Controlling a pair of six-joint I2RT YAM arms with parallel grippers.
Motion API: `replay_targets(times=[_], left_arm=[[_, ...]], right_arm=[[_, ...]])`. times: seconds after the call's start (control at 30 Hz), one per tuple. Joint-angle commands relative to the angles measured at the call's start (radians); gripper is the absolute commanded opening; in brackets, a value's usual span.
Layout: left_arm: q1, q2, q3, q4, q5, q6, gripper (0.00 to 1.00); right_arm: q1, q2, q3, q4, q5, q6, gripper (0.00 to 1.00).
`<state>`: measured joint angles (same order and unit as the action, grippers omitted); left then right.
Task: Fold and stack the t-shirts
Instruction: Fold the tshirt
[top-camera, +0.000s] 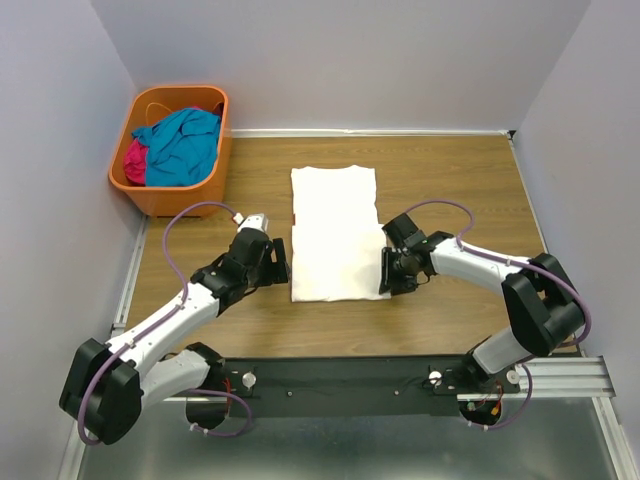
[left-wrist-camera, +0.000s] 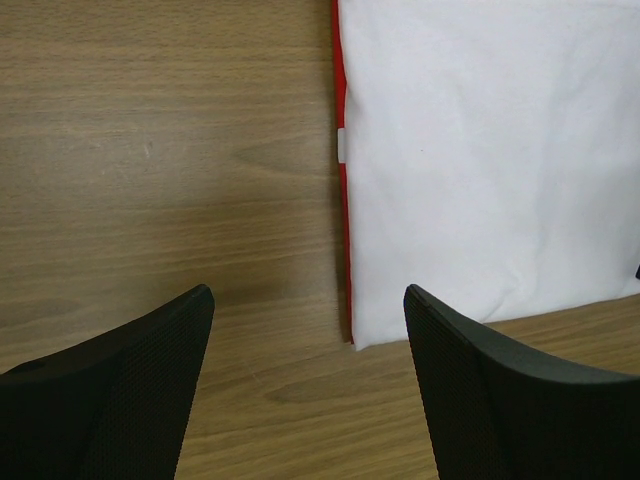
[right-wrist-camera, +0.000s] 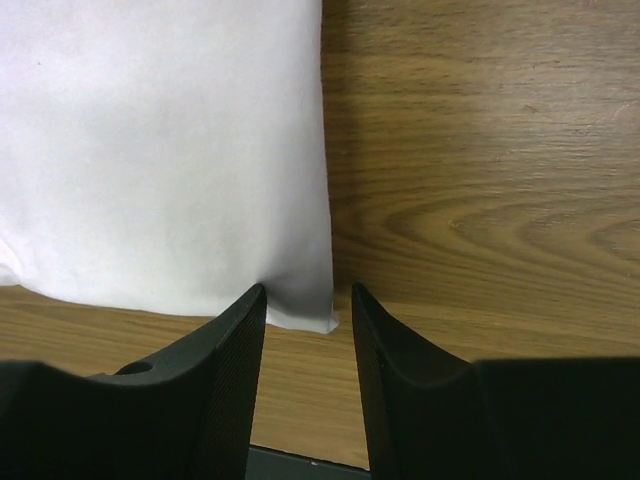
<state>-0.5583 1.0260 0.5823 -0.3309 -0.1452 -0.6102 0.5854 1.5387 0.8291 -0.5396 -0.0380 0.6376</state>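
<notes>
The left claw (left-wrist-camera: 307, 295) stands wide, hovering over bare desk (top-camera: 450, 180) with the near-left corner of the white tee (top-camera: 335, 235) just ahead of its right finger. A red strip (left-wrist-camera: 341, 150) shows along that edge. The right claw (right-wrist-camera: 308, 290) is narrow but not closed, and the tee's near-right corner lies in the gap between its fingers, not yet pinched as far as I can tell.

The tee lies flat mid-desk as a long rectangle, its long axis running near to far. Both claws sit at its near end, one per corner, so the next fold likely carries that end away from the arms.

Far left, an orange bin (top-camera: 180, 90) holds the teal tee (top-camera: 185, 145) and the magenta tee (top-camera: 135, 160). Pale walls close in three sides.
</notes>
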Motion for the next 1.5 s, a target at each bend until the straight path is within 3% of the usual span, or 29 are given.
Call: replay_targets(times=[0.0,0.53,0.73,0.97,1.17,1.33,1.47], left_arm=[[0.0,0.011,0.034,0.006,0.018,0.012,0.84],[-0.002,0.045,0.059,-0.016,0.018,0.044,0.84],[-0.006,0.062,0.063,-0.031,0.025,0.049,0.84],[-0.023,0.071,0.062,-0.056,0.042,0.029,0.84],[-0.069,0.14,0.071,-0.099,0.058,0.0,0.83],[-0.139,0.229,0.114,-0.151,0.035,-0.045,0.73],[-0.193,0.292,0.158,-0.18,0.001,-0.071,0.71]], right_arm=[[0.027,0.024,-0.007,-0.04,0.032,0.017,0.47],[0.077,0.095,0.028,-0.126,0.128,0.03,0.45],[0.116,0.161,0.015,-0.146,0.167,0.045,0.31],[0.152,0.204,-0.001,-0.138,0.204,0.05,0.01],[0.168,0.196,0.005,-0.12,0.208,0.034,0.0],[0.177,0.19,0.002,-0.105,0.196,0.025,0.01],[0.182,0.182,-0.007,-0.092,0.194,0.022,0.0]])
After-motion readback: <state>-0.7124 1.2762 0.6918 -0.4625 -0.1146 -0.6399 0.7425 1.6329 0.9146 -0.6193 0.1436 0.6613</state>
